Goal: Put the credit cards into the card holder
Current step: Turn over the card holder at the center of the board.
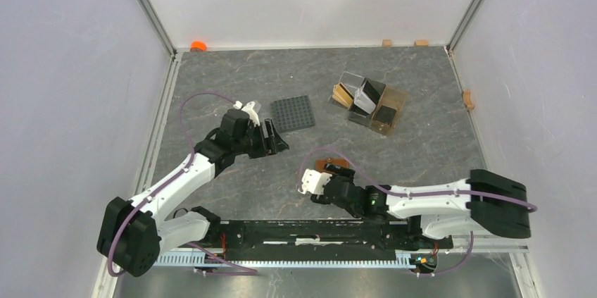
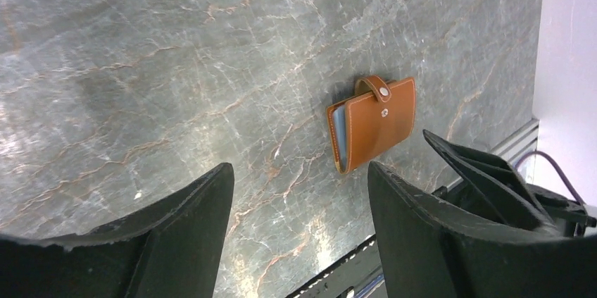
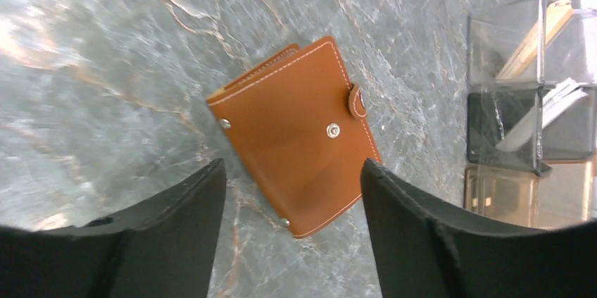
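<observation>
We see a grey marbled table (image 1: 422, 136), white walls (image 1: 70, 65); arms bent toward mid-frame, left gripper (image 2: 299, 178) and right gripper (image 3: 292, 171) wide (card holder (image 3: 288, 129) unheld).

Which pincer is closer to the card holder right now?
Right. The right pincer hovers open just over the card holder. The left pincer, also open, sits farther off to the left, beside the dark studded plate.
</observation>
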Action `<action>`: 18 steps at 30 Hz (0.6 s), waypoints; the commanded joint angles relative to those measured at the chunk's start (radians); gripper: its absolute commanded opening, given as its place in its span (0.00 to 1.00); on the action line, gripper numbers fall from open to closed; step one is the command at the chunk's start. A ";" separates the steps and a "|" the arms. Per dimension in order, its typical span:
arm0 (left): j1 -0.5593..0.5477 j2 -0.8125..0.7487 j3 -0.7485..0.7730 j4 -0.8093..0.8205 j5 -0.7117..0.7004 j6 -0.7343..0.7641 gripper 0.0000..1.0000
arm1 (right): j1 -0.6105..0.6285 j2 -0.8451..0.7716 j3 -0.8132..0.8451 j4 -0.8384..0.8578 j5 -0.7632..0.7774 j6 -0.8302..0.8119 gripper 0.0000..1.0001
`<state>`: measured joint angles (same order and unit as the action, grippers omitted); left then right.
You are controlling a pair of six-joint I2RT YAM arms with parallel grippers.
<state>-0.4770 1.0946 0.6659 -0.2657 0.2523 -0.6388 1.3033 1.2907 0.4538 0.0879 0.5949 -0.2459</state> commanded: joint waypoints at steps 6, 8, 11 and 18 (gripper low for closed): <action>-0.145 0.150 0.007 0.210 0.031 0.039 0.75 | -0.085 -0.285 0.037 -0.257 -0.100 0.594 0.86; -0.178 0.212 0.025 0.259 0.035 0.049 0.74 | -0.184 -0.316 0.014 -0.276 -0.213 0.722 0.83; -0.232 0.314 0.077 0.329 0.034 0.085 0.73 | -0.296 -0.371 -0.043 -0.230 -0.371 0.845 0.80; -0.288 0.508 0.192 0.430 0.033 0.161 0.66 | -0.419 -0.438 -0.216 -0.080 -0.566 1.144 0.66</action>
<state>-0.7490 1.5410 0.7807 0.0315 0.2729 -0.5701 0.9222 0.8772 0.3214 -0.0944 0.1864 0.6533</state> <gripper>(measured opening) 0.676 0.685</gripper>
